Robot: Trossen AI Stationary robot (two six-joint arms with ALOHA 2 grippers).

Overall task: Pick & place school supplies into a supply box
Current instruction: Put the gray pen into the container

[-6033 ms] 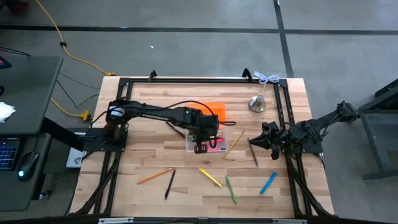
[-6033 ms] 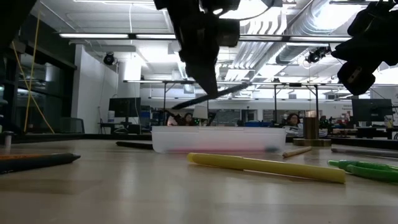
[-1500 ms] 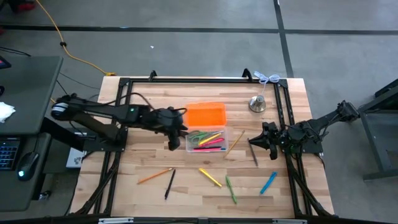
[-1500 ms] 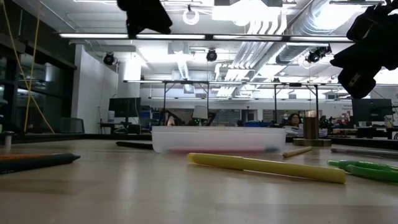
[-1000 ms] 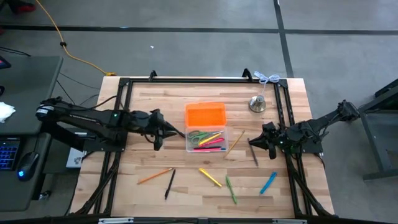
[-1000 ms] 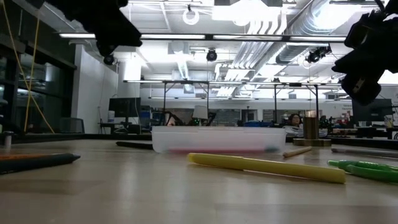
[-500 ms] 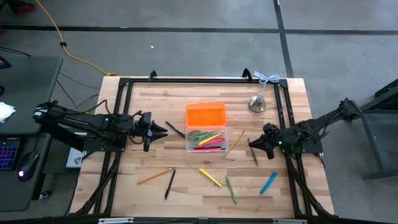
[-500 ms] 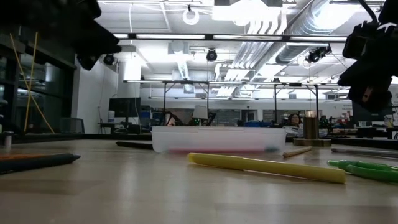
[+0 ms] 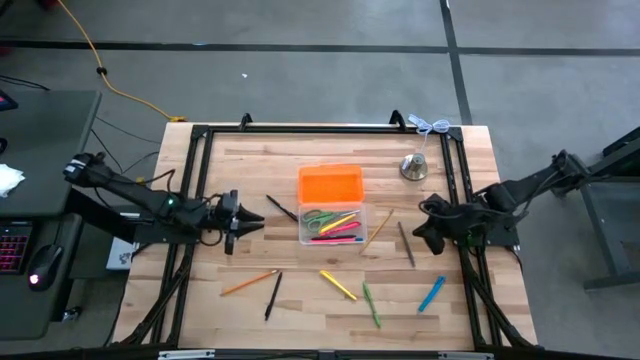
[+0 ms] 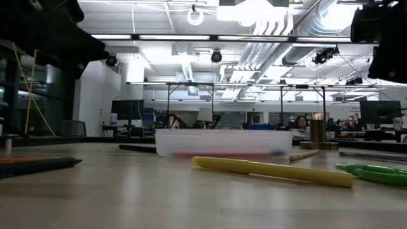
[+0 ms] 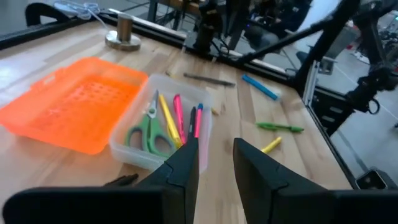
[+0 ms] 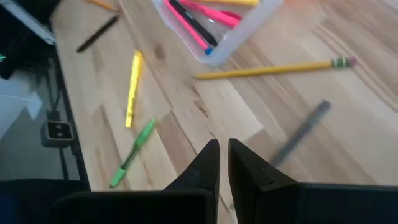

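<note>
On the table [image 9: 230, 170] sits the box [image 9: 333, 226], lid open so things drop in; it holds scissors [image 11: 149, 130] and pens. Left gripper [image 9: 248, 222] waits nearby, slightly open, empty. Right gripper [image 9: 424, 226] is nearly shut, empty, near a grey pencil [image 9: 405, 243]

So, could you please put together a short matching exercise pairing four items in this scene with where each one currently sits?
Things:
1. green-handled scissors
2. blue marker
3. silver bell
4. orange pencil

Places:
A. far right corner of the table
B. inside the clear supply box
C. near edge, left of the black pen
D. near edge, on the right side

Pairs: 1-B, 2-D, 3-A, 4-C
</note>
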